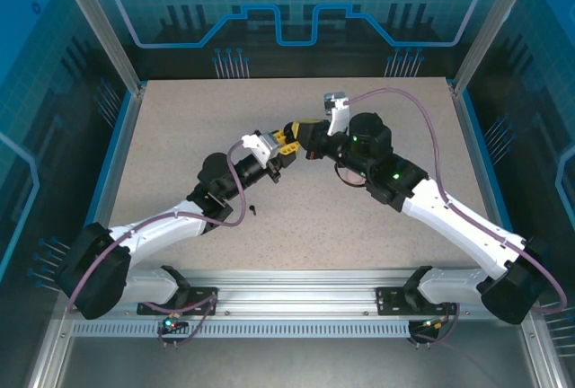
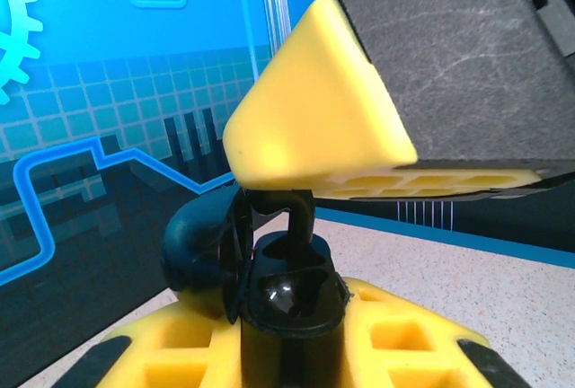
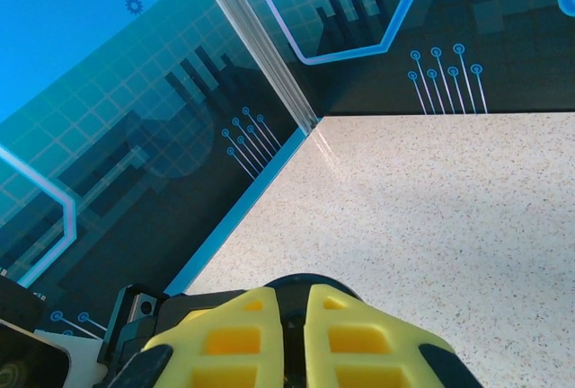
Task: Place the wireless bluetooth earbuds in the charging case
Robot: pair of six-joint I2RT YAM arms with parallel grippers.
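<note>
Your left gripper clamps the open black charging case between its yellow fingers, with the lid swung to the left of the wrist frame. A black earbud stands stem-up in the case, touching your right gripper. Its fingers are nearly together, though whether they pinch the stem is hard to tell. A small black piece lies on the table, lower left of centre.

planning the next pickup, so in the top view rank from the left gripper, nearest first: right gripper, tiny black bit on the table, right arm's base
From the left gripper, shut on the black case:
1. right gripper, meeting it on its right
2. tiny black bit, likely an earbud, on the table toward the near edge
3. right arm's base, near right corner
</note>
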